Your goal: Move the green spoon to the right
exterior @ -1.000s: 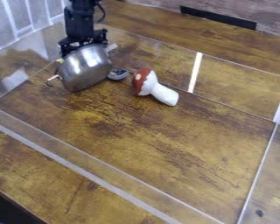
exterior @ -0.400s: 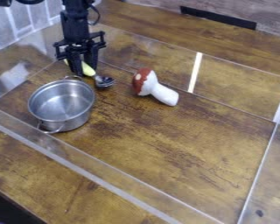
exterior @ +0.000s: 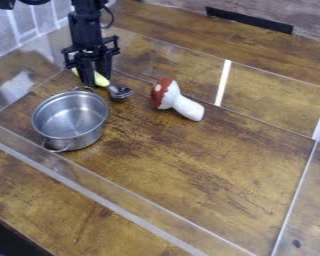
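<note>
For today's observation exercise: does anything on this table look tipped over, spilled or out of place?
Only the mushroom toy lies on its side, cap toward the green spoon. The pot stands upright; nothing looks spilled.

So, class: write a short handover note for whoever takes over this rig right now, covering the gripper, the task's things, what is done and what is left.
Gripper: pointing down, jaws closed around the yellow-green handle of the small green spoon with a shiny silver bowl, spoon not yet lifted off the wooden table.
Round steel pot: in front of the spoon.
Red-capped white mushroom toy: to the spoon's right.
Done: grasp.
Left: lift, carry right, release.
</note>
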Robot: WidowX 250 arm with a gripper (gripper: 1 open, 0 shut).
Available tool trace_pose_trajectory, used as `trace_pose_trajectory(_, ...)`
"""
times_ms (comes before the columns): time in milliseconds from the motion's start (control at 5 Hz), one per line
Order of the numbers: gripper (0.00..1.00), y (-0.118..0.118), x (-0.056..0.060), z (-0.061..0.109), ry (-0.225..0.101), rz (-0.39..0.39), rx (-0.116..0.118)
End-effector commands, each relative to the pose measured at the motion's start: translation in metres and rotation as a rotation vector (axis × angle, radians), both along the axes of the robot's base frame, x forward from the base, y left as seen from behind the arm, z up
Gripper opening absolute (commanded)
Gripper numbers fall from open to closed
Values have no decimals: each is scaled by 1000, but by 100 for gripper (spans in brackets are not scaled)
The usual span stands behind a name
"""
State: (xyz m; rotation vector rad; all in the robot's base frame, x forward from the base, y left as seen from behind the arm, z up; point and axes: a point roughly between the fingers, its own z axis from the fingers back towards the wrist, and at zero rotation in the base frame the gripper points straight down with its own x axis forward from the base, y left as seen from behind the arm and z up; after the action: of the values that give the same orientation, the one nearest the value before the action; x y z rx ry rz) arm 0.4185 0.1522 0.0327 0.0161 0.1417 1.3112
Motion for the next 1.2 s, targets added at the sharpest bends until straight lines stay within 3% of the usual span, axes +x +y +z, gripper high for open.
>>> trace_pose_trajectory(0,0,1,-5,58,-69,19,32)
trace_pose_trajectory(400,0,19,-15,84,-90,-99,32)
trace_pose_trajectory(800,0,17,-27,151,-130,-112,14)
trace_pose_trajectory(1000,0,-9,-27,168,-137,-202,-9)
